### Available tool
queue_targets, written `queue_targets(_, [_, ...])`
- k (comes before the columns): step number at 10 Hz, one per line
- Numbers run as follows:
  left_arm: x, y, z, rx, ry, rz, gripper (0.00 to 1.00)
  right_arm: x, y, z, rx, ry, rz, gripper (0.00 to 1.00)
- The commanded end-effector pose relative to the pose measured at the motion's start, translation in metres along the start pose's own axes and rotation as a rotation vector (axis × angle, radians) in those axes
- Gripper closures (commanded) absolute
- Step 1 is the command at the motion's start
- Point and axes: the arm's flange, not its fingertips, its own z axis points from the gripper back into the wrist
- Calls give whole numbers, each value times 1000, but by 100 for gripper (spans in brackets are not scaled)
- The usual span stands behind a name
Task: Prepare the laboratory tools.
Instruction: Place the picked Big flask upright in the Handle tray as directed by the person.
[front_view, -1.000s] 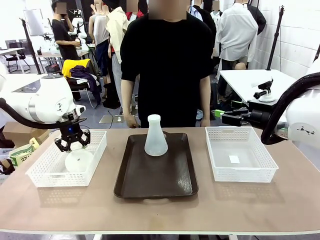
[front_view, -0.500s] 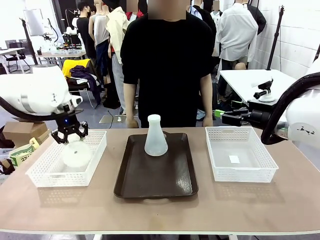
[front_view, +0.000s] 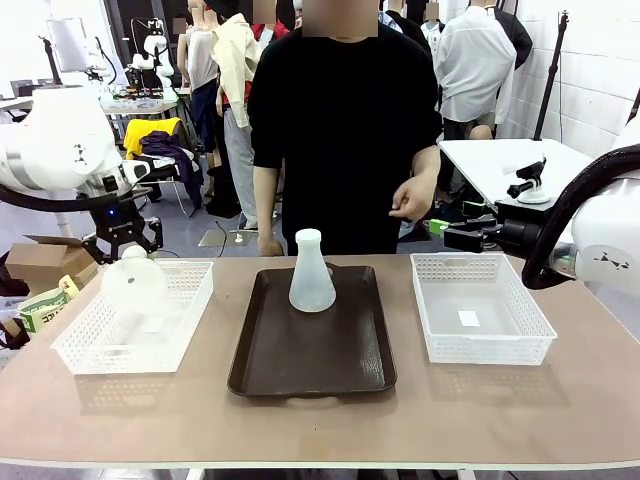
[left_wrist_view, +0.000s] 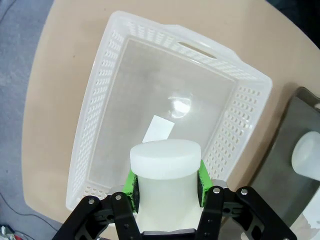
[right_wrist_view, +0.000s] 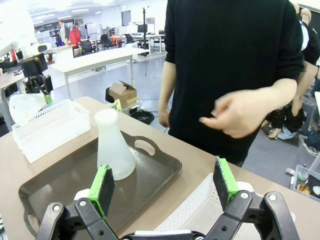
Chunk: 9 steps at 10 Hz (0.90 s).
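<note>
Flask one (front_view: 134, 284) hangs tilted above the left basket (front_view: 75, 345), its neck clamped in the left gripper (front_view: 120, 243). Wrist view adds what the front cannot: green pads (left_wrist_view: 131, 183) pressed on both sides of the neck (left_wrist_view: 165, 187), the basket floor bare below. Flask two (front_view: 311, 273) stands upright on the tray (front_view: 312, 360). Right gripper (right_wrist_view: 165, 187) gapes wide, holding nothing, facing the person's raised hand (right_wrist_view: 240, 114). Right basket (front_view: 480, 340) sits beside the tray.
</note>
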Motion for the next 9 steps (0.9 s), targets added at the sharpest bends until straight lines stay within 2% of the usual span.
queue_targets(1, [-15, 8, 27, -75, -39, -44, 100, -1, 1, 3, -3, 11, -6, 0])
queue_targets(5, [-31, 17, 39, -105, -79, -52, 100, -1, 1, 3, -3, 11, -6, 0])
queue_targets(6, [-22, 5, 43, -70, -64, -39, 100, -1, 1, 3, -3, 11, -6, 0])
queue_targets(9, [-22, 5, 43, -70, -64, -39, 100, -1, 1, 3, -3, 11, -6, 0])
